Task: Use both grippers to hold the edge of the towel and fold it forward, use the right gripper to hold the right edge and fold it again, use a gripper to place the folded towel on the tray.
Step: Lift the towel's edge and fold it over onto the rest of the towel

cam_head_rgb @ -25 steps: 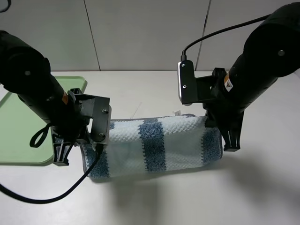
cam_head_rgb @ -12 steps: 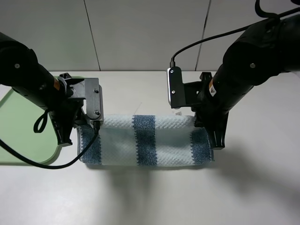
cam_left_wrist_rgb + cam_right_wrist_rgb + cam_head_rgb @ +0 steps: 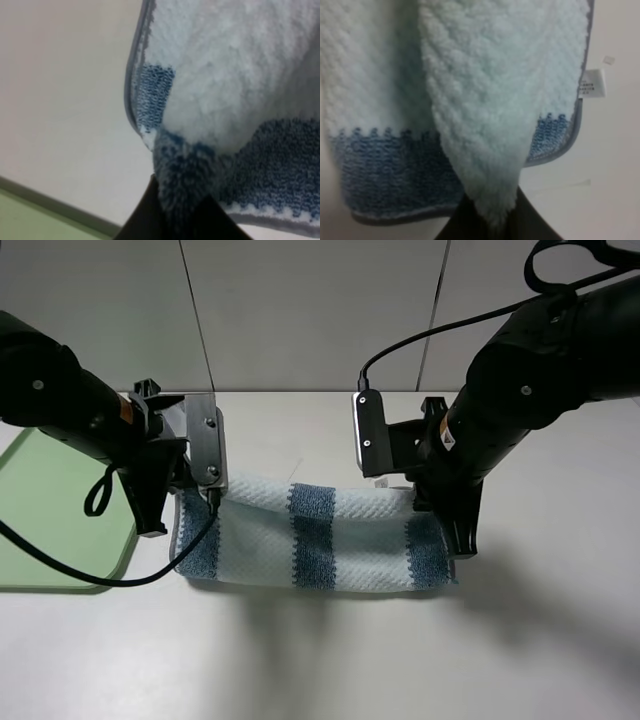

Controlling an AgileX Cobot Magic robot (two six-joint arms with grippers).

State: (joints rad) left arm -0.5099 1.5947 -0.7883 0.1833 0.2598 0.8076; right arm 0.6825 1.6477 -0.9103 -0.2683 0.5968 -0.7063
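The striped towel (image 3: 315, 537) lies doubled over on the white table, its upper layer draped toward the wall. Its left end is pinched in my left gripper (image 3: 155, 523), which is shut on the fabric, and its right end in my right gripper (image 3: 463, 540), likewise shut. In the left wrist view the dark stripe of the towel (image 3: 225, 100) bunches into the left gripper (image 3: 175, 215), with the grey hem (image 3: 131, 90) curving beside it. The right wrist view shows a pale fold of towel (image 3: 470, 100) clamped in the right gripper (image 3: 492, 222). The green tray (image 3: 40, 530) lies at the left.
A small white care label (image 3: 594, 83) hangs from the towel's hem. The tray's rim (image 3: 30, 220) shows close to the left gripper. Bare white table (image 3: 330, 660) stretches in front of the towel and to the right, with a panelled wall (image 3: 310, 310) behind.
The left arm has carried its end of the held towel edge away from the camera toward the wall and raised it slightly, while the right arm has lowered its end. The held edge of the towel is still raised off the table.
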